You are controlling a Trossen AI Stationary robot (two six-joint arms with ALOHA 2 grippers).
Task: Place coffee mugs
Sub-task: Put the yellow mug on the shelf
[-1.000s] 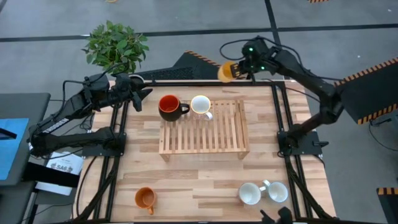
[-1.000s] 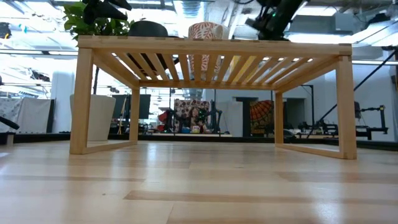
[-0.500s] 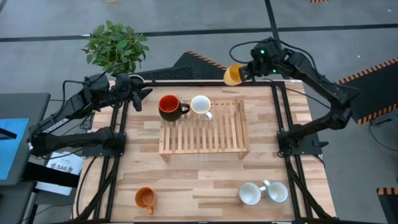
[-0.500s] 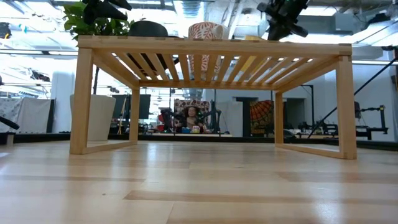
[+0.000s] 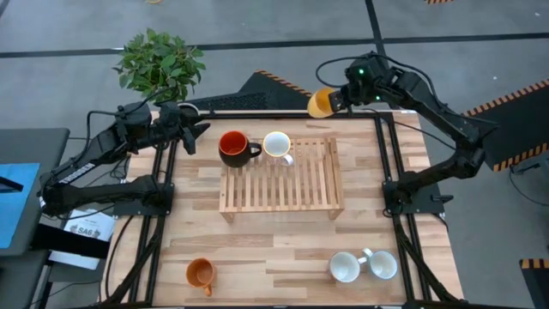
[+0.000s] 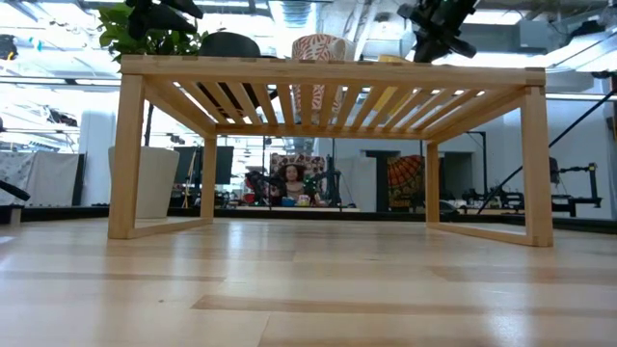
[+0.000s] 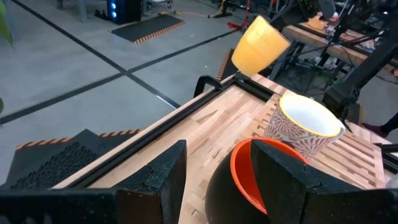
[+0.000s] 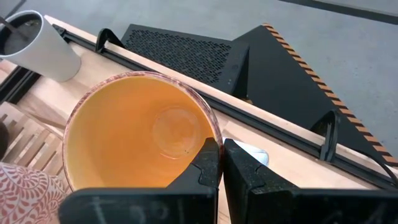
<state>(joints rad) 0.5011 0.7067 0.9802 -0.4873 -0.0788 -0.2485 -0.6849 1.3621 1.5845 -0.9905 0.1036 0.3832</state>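
— Since a second ago, what has shifted?

— Right tool (image 5: 336, 99) has carried the yellow-orange ceramic mug (image 5: 320, 102) a little to the right and up; over the last half second it barely moves. Its fingers (image 8: 209, 163) are clamped on the mug's rim, one inside and one outside, and the mug hangs in the air at the far edge of the light wooden counter (image 5: 283, 249), above the black rail there.

— And the rack's edges?

— A red mug with a black handle (image 5: 234, 148) sits at its far left corner, a white patterned mug (image 5: 277, 145) just beside it on the far edge. All the slats to the right of these and toward the near edge lie bare.

— The other arm?

— Left tool (image 5: 190, 130) waits at the counter's far left corner, near the red mug, fingers (image 7: 163, 177) spread apart and holding nothing.

— The remaining mugs?

— A darker orange mug (image 5: 200, 274) stands near the front left edge; two white mugs (image 5: 345, 267) stand touching near the front right edge, well apart from the rack. Bare counter lies between them.
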